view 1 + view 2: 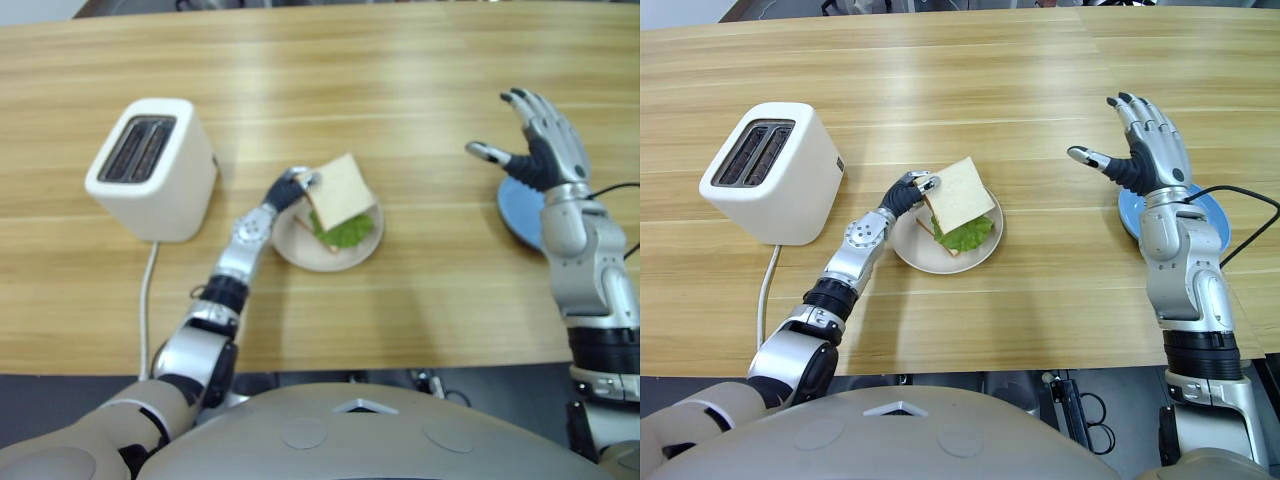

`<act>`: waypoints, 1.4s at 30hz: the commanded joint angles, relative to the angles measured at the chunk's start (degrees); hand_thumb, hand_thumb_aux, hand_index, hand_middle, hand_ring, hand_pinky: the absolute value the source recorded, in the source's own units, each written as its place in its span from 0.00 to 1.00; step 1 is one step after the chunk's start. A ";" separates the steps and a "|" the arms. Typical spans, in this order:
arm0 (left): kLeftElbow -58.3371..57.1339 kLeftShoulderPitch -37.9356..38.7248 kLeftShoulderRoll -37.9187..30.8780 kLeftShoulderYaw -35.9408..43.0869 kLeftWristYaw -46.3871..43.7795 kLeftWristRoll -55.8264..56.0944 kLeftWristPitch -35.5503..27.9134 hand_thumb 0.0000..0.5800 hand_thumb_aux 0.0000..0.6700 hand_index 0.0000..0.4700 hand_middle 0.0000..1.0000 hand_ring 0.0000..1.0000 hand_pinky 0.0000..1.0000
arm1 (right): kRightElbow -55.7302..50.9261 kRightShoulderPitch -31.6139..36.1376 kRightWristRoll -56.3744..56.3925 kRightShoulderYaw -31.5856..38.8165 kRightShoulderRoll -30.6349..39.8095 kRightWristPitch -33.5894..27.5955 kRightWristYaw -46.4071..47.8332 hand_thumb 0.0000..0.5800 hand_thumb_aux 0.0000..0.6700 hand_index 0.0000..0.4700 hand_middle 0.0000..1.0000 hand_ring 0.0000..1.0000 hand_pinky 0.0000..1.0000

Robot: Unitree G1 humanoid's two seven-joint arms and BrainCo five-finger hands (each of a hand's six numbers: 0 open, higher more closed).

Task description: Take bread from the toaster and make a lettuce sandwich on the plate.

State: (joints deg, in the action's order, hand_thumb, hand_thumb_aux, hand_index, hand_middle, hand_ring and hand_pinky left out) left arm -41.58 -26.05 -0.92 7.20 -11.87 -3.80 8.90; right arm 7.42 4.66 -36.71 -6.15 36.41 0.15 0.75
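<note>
A white toaster (152, 166) stands at the left of the wooden table, its two slots showing no bread. On the beige plate (300, 252) in the middle lies a lower bread slice with green lettuce (348, 233) on it. My left hand (288, 188) is shut on the left edge of a top bread slice (341, 190), which rests tilted over the lettuce. Away at the right, my right hand (537, 137) is raised above the table, fingers spread and holding nothing.
A blue round dish (1210, 216) lies under and behind my right wrist, with a black cable (1250, 215) running off to the right. The toaster's white cord (146, 300) trails to the table's front edge.
</note>
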 commanded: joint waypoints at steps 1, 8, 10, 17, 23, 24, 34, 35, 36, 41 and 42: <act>-2.54 -0.55 0.59 0.44 -0.89 -0.31 0.71 1.00 1.00 0.98 1.00 1.00 1.00 | -0.09 0.05 -0.82 1.79 -0.27 -0.48 0.85 0.00 0.00 0.00 0.00 0.00 0.00; -3.47 -0.97 -0.42 2.01 0.98 -3.73 0.76 1.00 1.00 0.98 1.00 1.00 1.00 | 0.86 0.20 -2.75 8.46 -0.42 2.41 3.46 0.00 0.00 0.00 0.00 0.00 0.00; -3.86 -1.18 -0.93 2.89 1.93 -5.42 0.59 1.00 1.00 0.98 1.00 1.00 1.00 | 0.24 0.33 -3.94 12.04 -0.05 5.03 4.72 0.00 0.00 0.00 0.00 0.00 0.00; -8.43 -2.45 -2.05 5.93 4.84 -10.49 -0.02 1.00 1.00 0.98 1.00 1.00 1.00 | -0.98 0.71 -7.24 22.47 -0.65 11.48 8.81 0.00 0.00 0.00 0.00 0.00 0.00; -11.74 -3.01 -2.65 7.88 6.34 -13.27 -0.87 1.00 1.00 0.98 1.00 1.00 1.00 | -3.17 2.44 -9.73 26.32 -0.85 13.56 10.19 0.00 0.00 0.00 0.00 0.00 0.00; -11.94 -3.10 -2.74 7.93 6.57 -13.49 -0.90 1.00 1.00 0.98 1.00 1.00 1.00 | -3.35 2.58 -10.18 26.75 -0.93 13.73 10.29 0.00 0.00 0.00 0.00 0.00 0.00; -12.45 -3.33 -3.21 8.04 7.12 -13.64 -0.96 1.00 1.00 0.98 1.00 1.00 1.00 | -8.43 4.68 -13.00 31.20 -4.66 15.06 9.67 0.00 0.00 0.00 0.00 0.00 0.00; -12.27 -3.29 -3.26 7.98 7.11 -13.64 -1.01 1.00 1.00 0.98 1.00 1.00 1.00 | -10.62 5.42 -13.37 31.97 -5.23 15.45 9.33 0.00 0.00 0.00 0.00 0.00 0.00; -12.02 -3.24 -3.31 7.93 7.09 -13.64 -1.04 1.00 1.00 0.98 1.00 1.00 1.00 | -13.16 6.22 -13.92 32.95 -5.85 15.85 8.83 0.00 0.00 0.00 0.00 0.00 0.00; -10.31 -3.00 -3.21 8.02 6.71 -13.67 -1.07 1.00 1.00 0.98 1.00 1.00 1.00 | -22.81 8.23 -16.33 37.45 -7.89 17.64 6.80 0.00 0.00 0.00 0.00 0.00 0.00; -9.69 -2.81 -3.21 8.04 6.49 -13.63 -1.14 1.00 1.00 0.98 1.00 1.00 1.00 | -23.60 8.25 -16.55 37.94 -8.05 17.83 6.60 0.00 0.00 0.00 0.00 0.00 0.00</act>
State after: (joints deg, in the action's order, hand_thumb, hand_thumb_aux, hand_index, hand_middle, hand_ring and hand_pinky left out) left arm -50.96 -30.57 -4.10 14.32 -3.91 -17.17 9.00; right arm -11.10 13.91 -51.42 28.24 28.82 17.92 5.94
